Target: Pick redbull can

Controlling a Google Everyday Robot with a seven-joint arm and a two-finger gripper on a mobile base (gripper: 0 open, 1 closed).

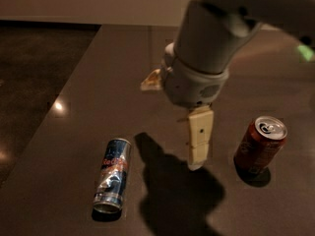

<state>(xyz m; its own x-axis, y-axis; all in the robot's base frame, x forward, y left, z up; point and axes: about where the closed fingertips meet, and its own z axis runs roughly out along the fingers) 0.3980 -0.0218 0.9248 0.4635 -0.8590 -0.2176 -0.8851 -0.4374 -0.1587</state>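
The claw hangs above the counter; the redbull can lies lower left, a red can stands right.

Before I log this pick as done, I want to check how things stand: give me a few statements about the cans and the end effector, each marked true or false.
1. The redbull can lies on its side on the table. True.
2. The end effector holds the redbull can. False: it hangs over the table between the two cans, apart from the redbull can.
3. The dark red soda can stands upright. True.
4. The dark red soda can touches the redbull can. False: they lie well apart, with the end effector between them.
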